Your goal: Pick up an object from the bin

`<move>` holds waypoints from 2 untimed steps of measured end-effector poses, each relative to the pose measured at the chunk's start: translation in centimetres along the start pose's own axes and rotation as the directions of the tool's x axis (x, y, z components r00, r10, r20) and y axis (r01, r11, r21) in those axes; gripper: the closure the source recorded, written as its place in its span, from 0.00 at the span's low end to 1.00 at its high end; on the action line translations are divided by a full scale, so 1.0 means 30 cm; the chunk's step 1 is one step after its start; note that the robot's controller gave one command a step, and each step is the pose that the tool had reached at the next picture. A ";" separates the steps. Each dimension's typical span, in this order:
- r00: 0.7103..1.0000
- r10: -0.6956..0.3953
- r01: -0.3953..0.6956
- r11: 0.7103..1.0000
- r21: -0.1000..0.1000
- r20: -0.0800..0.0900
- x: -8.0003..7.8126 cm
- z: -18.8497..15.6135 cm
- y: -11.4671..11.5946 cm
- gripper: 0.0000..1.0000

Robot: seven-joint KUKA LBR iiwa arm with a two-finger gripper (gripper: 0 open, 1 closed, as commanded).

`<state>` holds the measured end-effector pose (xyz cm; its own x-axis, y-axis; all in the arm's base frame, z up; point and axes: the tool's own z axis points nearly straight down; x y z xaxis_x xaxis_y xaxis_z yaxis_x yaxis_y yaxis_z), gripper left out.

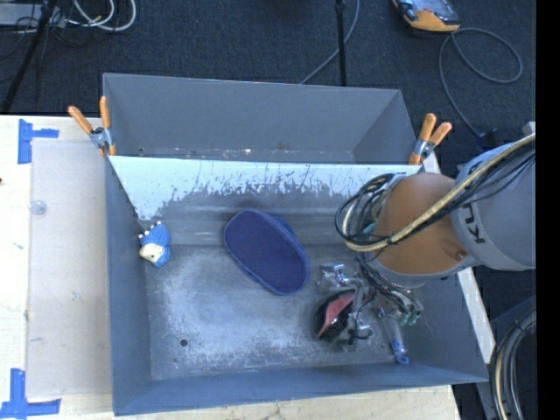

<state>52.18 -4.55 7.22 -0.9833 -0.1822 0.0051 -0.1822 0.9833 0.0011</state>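
On my feed the oval pad [265, 252] sat around the middle of the bin [219, 353]. The little toy figure [155, 245] was well off to its left, against the left wall. The gripper [354, 318] hung over a small curved thing [331, 319] right-front of the pad, with a thin stick [398, 350] just beyond, toward the corner.

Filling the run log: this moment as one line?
gripper: low in bin, right front | beside: dark red-black thing | blue oval pad: centre | blue-white toy: left
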 end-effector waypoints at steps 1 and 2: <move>0.973 -0.232 0.232 0.973 -0.002 -0.003 -0.058 0.010 0.012 1.00; 0.973 -0.232 0.232 0.973 -0.002 -0.003 -0.058 0.010 0.012 1.00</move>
<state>53.82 -3.88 6.91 -0.9141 -0.4053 0.0074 -0.4053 0.9142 0.0042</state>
